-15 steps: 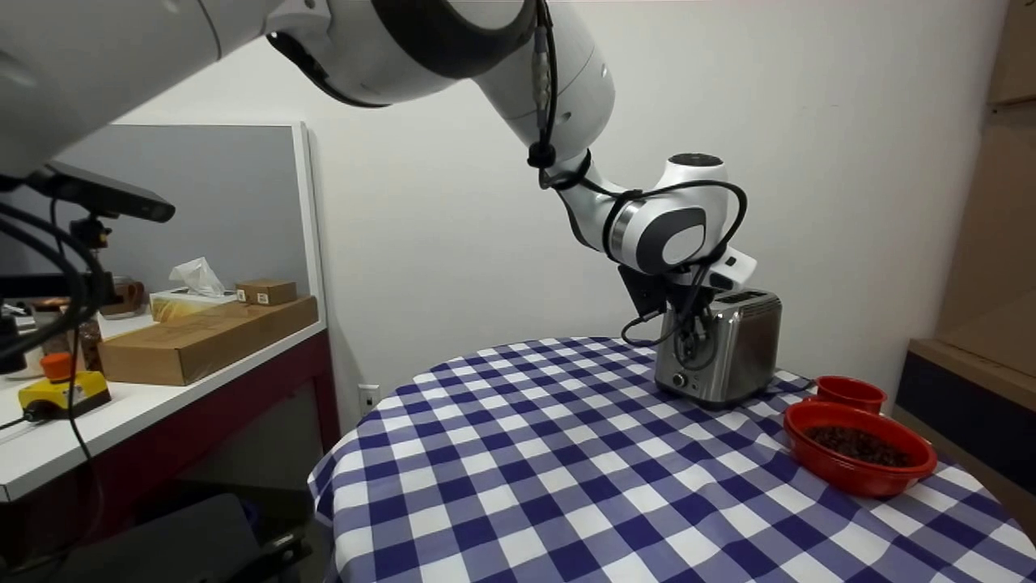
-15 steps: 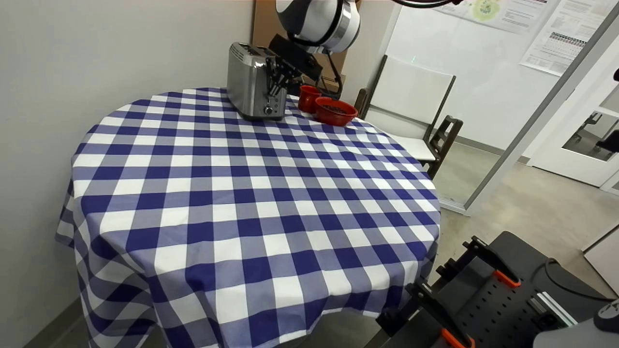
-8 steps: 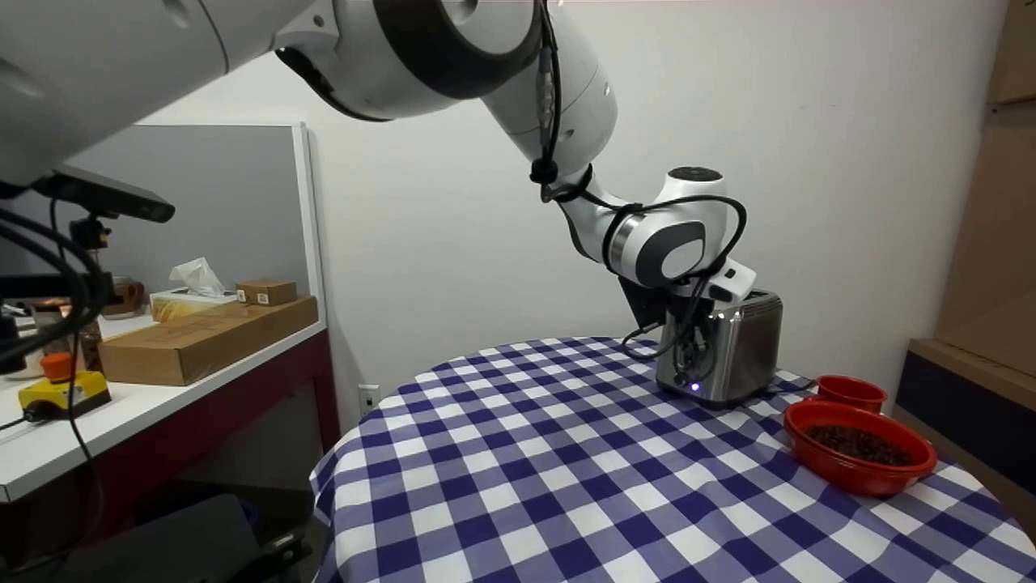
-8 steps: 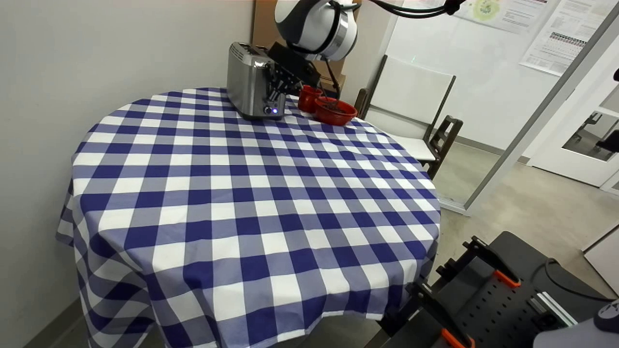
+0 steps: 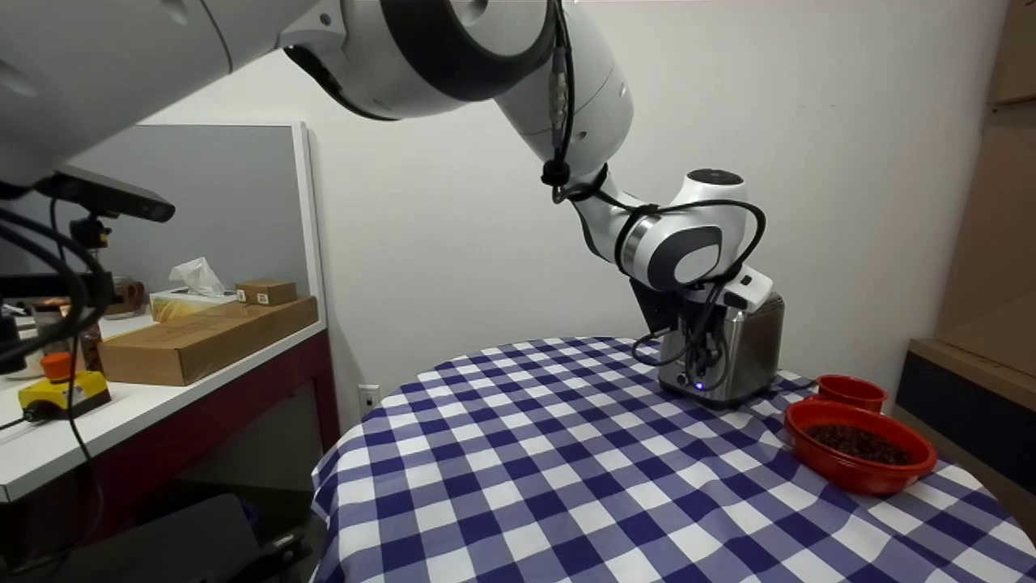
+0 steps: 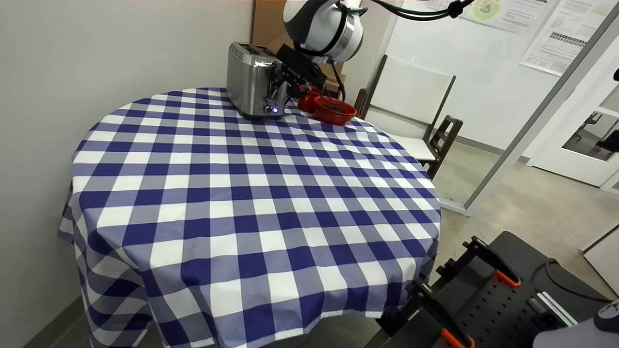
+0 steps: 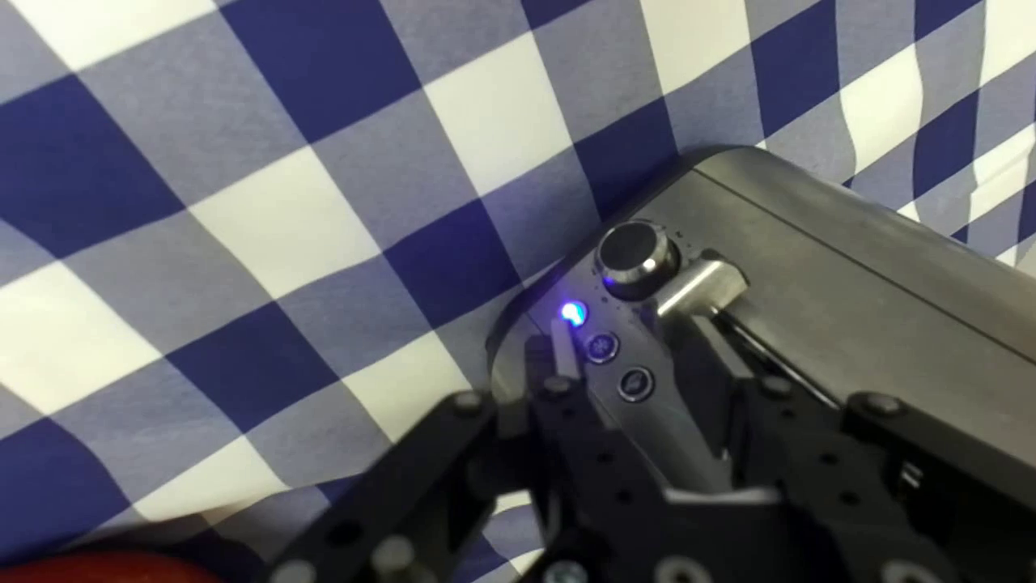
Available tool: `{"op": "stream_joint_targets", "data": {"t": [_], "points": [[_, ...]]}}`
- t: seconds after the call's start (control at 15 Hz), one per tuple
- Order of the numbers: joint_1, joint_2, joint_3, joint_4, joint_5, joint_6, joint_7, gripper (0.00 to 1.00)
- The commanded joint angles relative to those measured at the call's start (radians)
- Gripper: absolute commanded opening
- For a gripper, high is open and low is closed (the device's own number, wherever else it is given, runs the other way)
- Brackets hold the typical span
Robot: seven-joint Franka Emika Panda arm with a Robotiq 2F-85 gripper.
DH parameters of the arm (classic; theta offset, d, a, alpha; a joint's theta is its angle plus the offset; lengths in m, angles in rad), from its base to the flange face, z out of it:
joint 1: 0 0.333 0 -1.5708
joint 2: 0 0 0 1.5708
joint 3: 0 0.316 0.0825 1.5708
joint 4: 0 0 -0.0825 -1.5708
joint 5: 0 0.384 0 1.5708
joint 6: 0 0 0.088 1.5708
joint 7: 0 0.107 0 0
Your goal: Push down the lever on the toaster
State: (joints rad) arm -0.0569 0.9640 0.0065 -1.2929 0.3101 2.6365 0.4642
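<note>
A: Wrist view first. Gripper (image 7: 641, 348)?
B: Fingers (image 7: 564, 352) set apart, front face of the silver toaster (image 7: 858, 283) showing between the tips.
A: Lever (image 7: 701, 287)?
B: At the gap's 1 to 2 o'clock. Its slot (image 7: 765, 348) runs off toward 4. Nearest fingertip just beside it; contact, can't tell. Control knob (image 7: 635, 253) at the lever's 10. One button (image 7: 574, 314) glows blue at the knob's 7 to 8; two icon buttons (image 7: 601, 346) follow from it toward 5. Blue-and-white checkered tablecloth (image 7: 283, 223) underneath. Something red (image 7: 105, 568) at 8, cropped, can't ID.
A: Exterior?
B: In an exterior view, toaster (image 5: 757, 344) stands upright on the cloth at 3 to 4 o'clock. Robot arm (image 5: 388, 65) extends from 10, wrist (image 5: 696, 235) bent down in front of the toaster; fingers lost behind cables (image 5: 761, 223), spread unreadable here. Red bowl (image 5: 859, 478) with dark bits (image 5: 858, 445) inside at the toaster's 4, red cup (image 5: 851, 393) just beside at the bowl's 12. Emergency-stop button (image 5: 57, 367) between 8 and 9.
A: More?
B: In an exterior view, toaster (image 6: 244, 79) at 11 o'clock, gripper at its front, toward 3. Fingers too small and dark to read. Lit button low on the front. Bowl at the toaster's 4, cup partly behind gripper. White-backed chair (image 6: 411, 94) at 2.
</note>
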Motion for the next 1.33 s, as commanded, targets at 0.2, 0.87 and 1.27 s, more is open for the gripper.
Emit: {"op": "stream_joint_targets", "data": {"t": [0.2, 0.87, 1.27], "points": [[-0.056, -0.111, 0.032, -0.014, -0.009, -0.174, -0.185, 0.92], [-0.139, -0.521, 0.042, -0.316, 0.003, -0.458, -0.584, 1.00], [-0.120, -0.812, 0.018, -0.613, 0.004, -0.499, -0.747, 1.00]]}}
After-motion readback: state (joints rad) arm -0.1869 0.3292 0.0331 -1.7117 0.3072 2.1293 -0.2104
